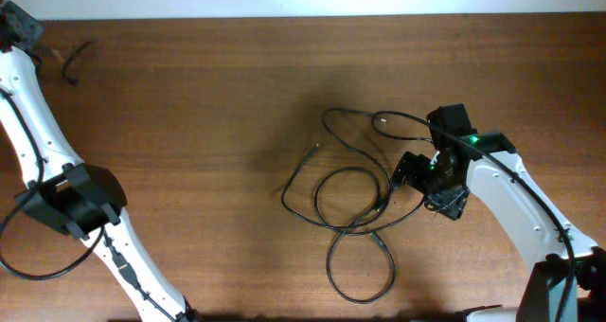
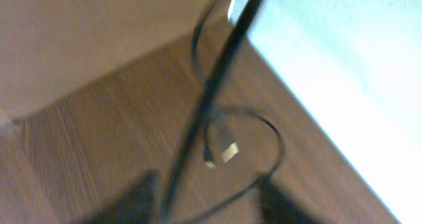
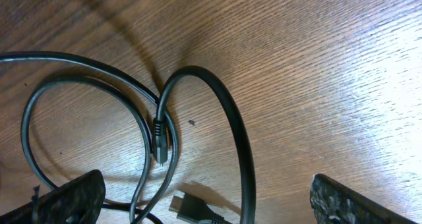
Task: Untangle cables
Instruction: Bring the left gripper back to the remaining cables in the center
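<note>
Thin black cables lie in overlapping loops on the wooden table, right of centre. My right gripper is open at their right edge. In the right wrist view its fingers straddle a thick black loop, two thinner strands, a small plug and a larger black plug, gripping none of them. A separate short cable lies at the far left back. My left gripper is beside it. The blurred left wrist view shows that cable's loop with a silvery plug ahead of the open fingers.
The table's back edge meets a white surface just behind the left gripper. The left arm bends over the table's left side. A blurred dark line crosses the left wrist view diagonally. Bare wood spans the middle.
</note>
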Robot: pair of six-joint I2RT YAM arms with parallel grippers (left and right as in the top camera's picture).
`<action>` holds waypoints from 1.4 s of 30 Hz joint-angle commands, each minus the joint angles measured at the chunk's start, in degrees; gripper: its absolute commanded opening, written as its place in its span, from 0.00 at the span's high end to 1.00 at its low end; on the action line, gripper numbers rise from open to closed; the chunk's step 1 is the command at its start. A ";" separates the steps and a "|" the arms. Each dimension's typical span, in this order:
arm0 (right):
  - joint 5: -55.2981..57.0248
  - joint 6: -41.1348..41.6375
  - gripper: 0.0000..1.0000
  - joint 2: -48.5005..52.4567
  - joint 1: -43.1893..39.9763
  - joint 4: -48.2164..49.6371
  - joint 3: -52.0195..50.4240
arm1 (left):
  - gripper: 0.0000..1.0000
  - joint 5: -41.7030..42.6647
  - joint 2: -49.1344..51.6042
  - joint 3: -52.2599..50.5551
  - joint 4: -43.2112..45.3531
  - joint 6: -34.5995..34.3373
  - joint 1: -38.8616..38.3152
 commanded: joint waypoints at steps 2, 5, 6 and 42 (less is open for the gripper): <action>0.72 -0.02 0.02 -0.31 0.04 -0.02 -0.15 | 0.01 3.21 0.02 -0.17 -7.69 0.28 0.24; 0.72 -0.02 0.02 -0.31 0.04 -0.02 -0.15 | 0.01 14.62 -0.09 0.20 -15.58 -0.59 0.24; 0.72 -0.02 0.02 -0.31 0.04 -0.02 -0.15 | 0.01 32.46 -0.09 0.20 -18.10 6.78 -0.28; 0.72 -0.02 0.01 -0.31 0.04 -0.02 -0.15 | 0.01 0.35 -49.57 -27.52 -15.93 0.81 -30.14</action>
